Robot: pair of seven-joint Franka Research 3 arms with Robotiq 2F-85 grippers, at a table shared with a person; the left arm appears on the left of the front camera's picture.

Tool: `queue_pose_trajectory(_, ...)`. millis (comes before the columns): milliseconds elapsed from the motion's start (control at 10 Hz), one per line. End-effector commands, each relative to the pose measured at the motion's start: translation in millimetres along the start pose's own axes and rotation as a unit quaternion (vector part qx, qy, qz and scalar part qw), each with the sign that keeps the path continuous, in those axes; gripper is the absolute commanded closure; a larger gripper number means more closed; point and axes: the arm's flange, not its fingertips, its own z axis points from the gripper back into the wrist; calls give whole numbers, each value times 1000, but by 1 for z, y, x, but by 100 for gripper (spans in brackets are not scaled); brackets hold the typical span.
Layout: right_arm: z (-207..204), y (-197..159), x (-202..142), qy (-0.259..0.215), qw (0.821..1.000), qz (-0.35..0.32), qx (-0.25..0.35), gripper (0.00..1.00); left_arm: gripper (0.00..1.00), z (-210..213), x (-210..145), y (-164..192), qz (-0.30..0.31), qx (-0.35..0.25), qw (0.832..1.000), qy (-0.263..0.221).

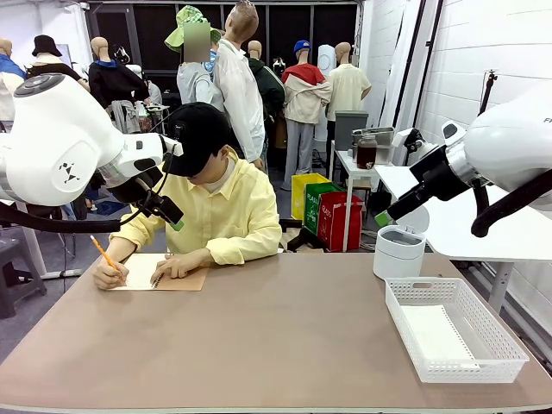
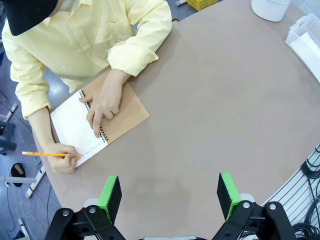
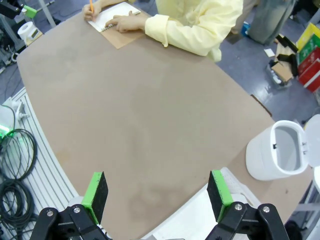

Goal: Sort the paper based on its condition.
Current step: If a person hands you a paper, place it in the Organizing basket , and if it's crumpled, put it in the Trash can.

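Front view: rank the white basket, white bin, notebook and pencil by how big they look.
Largest: white basket, which is also nearest the camera.
Next: notebook and white bin look about alike; the notebook is partly covered, so I won't rank them.
Smallest: pencil.

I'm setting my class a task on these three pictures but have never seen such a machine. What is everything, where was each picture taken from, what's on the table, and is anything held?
The two white shapes are robot arms: the left arm and the right arm. The front picture looks across the table at a person. The other two come from cameras on the wrists, looking down past each arm's tool, a two-finger clamp with green pads: the left tool and the right tool. Both are open and hold nothing. On the table are a notebook, a white basket with what looks like a sheet inside, and an open white bin. The person writes in the notebook with a pencil.
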Motion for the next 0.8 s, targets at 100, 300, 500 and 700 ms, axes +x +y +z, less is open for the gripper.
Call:
queue_pose_trajectory(100, 0, 0, 0, -1, 1000, 0, 2, 0, 0, 1, 0, 1, 0, 0, 1000, -1)
queue_pose_trajectory(300, 0, 0, 0, -1, 1000, 0, 2, 0, 0, 1, 0, 1, 0, 0, 1000, -1)
queue_pose_trajectory(500, 0, 0, 0, -1, 1000, 0, 2, 0, 0, 1, 0, 1, 0, 0, 1000, -1)
queue_pose_trajectory(700, 0, 0, 0, -1, 1000, 0, 2, 0, 0, 1, 0, 1, 0, 0, 1000, -1)
